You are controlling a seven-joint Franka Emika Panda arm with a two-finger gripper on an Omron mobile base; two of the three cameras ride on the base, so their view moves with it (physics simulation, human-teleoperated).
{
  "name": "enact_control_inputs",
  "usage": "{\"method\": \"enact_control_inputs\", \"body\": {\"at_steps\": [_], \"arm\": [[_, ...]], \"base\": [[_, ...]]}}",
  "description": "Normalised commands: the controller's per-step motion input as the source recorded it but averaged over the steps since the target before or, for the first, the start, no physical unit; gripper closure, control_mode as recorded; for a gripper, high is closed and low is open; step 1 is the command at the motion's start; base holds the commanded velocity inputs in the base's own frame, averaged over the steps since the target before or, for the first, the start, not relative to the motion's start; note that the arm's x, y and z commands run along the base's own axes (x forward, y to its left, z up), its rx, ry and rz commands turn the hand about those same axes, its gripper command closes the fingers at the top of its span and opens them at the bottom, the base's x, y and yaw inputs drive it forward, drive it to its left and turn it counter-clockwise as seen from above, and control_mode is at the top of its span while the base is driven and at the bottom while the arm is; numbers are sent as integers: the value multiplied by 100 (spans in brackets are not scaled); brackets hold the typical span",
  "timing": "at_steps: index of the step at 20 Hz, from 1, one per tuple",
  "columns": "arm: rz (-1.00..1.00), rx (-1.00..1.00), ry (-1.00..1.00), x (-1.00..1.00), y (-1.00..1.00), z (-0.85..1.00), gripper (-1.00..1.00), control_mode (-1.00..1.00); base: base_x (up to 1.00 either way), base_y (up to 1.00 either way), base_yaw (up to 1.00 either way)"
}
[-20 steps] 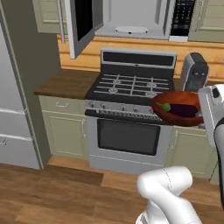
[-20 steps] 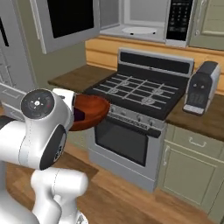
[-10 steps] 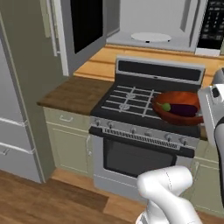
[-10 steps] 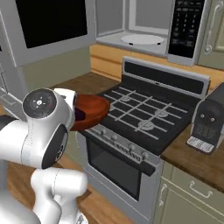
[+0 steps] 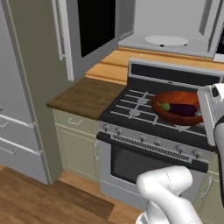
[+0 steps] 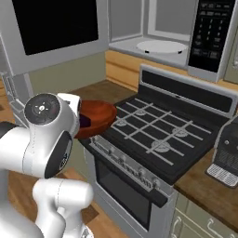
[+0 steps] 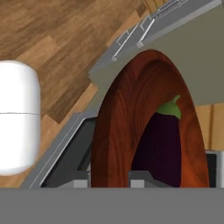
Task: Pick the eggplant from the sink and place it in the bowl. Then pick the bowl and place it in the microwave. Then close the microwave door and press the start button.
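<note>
My gripper (image 7: 109,179) is shut on the near rim of the reddish-brown bowl (image 7: 118,127), one fingertip on each side of the rim. The dark purple eggplant (image 7: 162,144) lies inside the bowl with its green cap pointing away. The bowl (image 5: 175,106) hangs above the stove's front burners with the eggplant (image 5: 181,109) in it, and my white hand is at its right rim. From the other side the bowl (image 6: 96,116) pokes out from behind my arm. The microwave (image 5: 168,41) stands open above the stove, with its door (image 5: 94,30) swung to the left. The sink is out of view.
A black gas stove (image 6: 158,135) with an oven stands below the microwave. The white turntable (image 6: 161,46) lies in the microwave's cavity, with its control panel (image 6: 211,35) to the right. A wooden counter (image 5: 85,96) and a grey fridge (image 5: 17,87) are on the left. A small dark appliance (image 6: 228,148) sits on the right counter.
The whole picture has shifted and grown: the base has driven closer to the stove and microwave. The bowl with the eggplant stays in my gripper.
</note>
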Motion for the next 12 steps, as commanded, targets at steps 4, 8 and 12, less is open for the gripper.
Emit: {"method": "enact_control_inputs", "body": {"at_steps": [4,8,12], "arm": [[0,0,0,0,0,0,100,100],[0,0,0,0,0,0,100,100],[0,0,0,0,0,0,100,100]], "base": [[45,-6,13],[51,-29,16],[38,-42,9]]}}
